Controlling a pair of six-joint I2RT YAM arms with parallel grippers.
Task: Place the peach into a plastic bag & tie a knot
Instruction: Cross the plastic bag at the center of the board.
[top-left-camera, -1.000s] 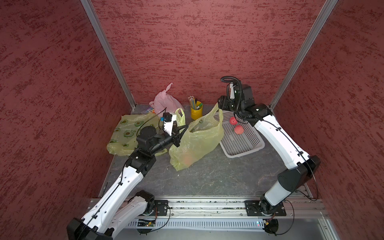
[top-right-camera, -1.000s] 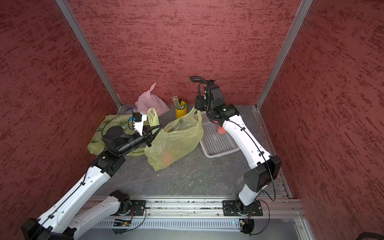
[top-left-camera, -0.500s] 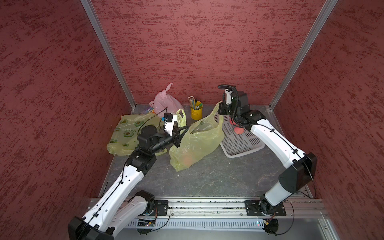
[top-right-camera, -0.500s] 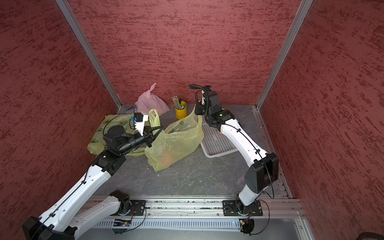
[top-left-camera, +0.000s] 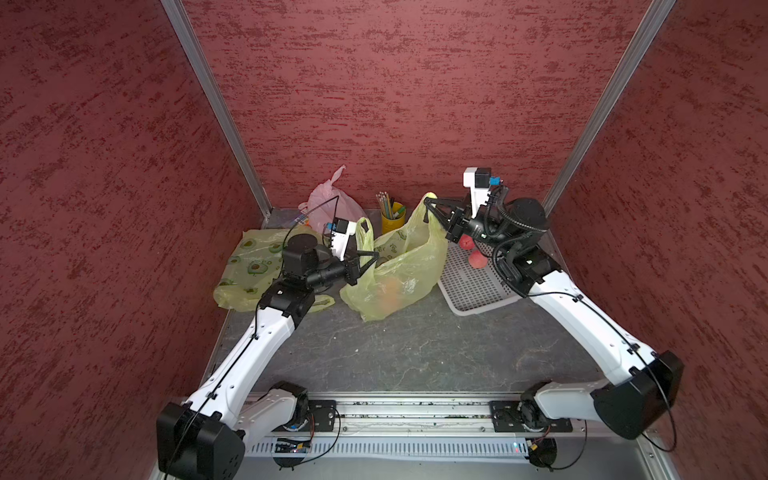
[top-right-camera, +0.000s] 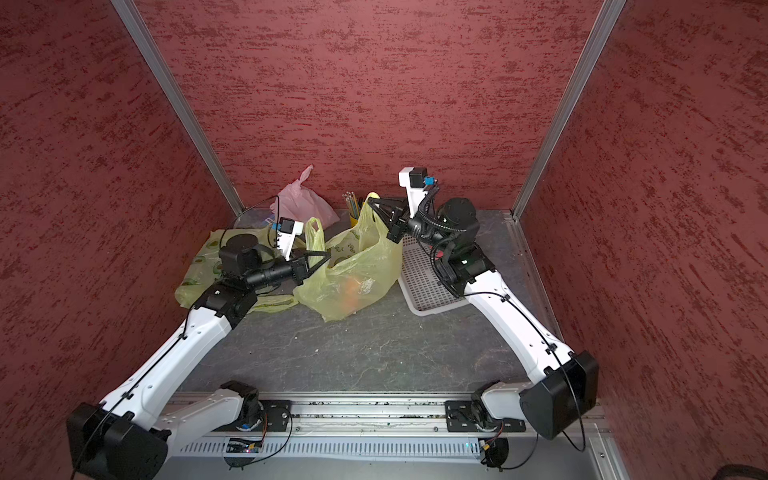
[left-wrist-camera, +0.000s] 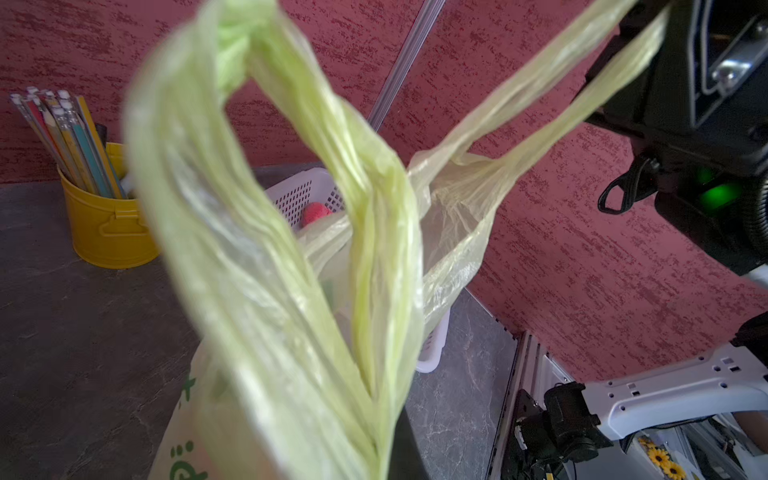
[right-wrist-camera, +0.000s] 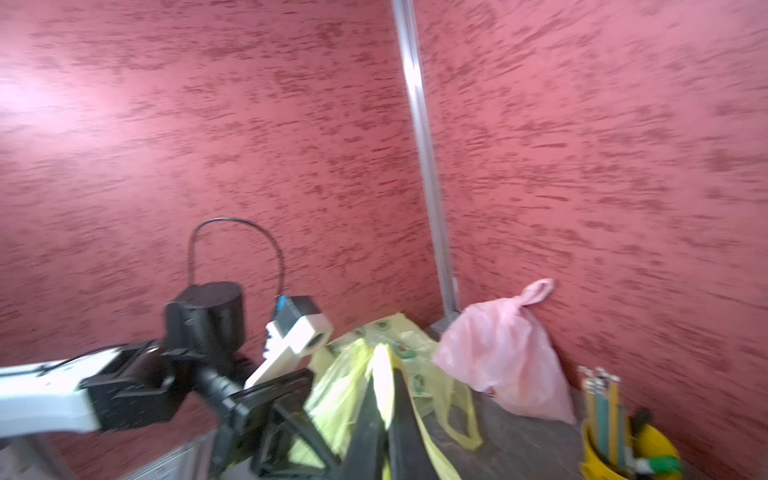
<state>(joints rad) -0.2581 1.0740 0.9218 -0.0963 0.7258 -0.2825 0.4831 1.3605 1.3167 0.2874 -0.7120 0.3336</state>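
A yellow-green plastic bag (top-left-camera: 401, 266) (top-right-camera: 353, 268) stands mid-table, and an orange peach (top-left-camera: 388, 294) (top-right-camera: 352, 291) shows through its side. My left gripper (top-left-camera: 373, 254) (top-right-camera: 325, 254) is shut on the bag's left handle (left-wrist-camera: 291, 249), which fills the left wrist view and hides the jaws. My right gripper (top-left-camera: 427, 203) (top-right-camera: 371, 202) (right-wrist-camera: 384, 399) is shut on the right handle (left-wrist-camera: 561, 83) and holds it raised and taut. In the right wrist view a yellow strip of handle sits pinched between the black fingers.
A white perforated basket (top-left-camera: 469, 286) right of the bag holds two more peaches (top-left-camera: 466, 242) (top-left-camera: 478, 260). At the back stand a yellow pencil cup (top-left-camera: 392, 216) and a tied pink bag (top-left-camera: 332, 203). An avocado-print bag (top-left-camera: 253, 262) lies at the left.
My right gripper has closed on the bag's right handle, and the right arm has swung outward with its wrist turned. The left arm has shifted a little and its gripper is still shut.
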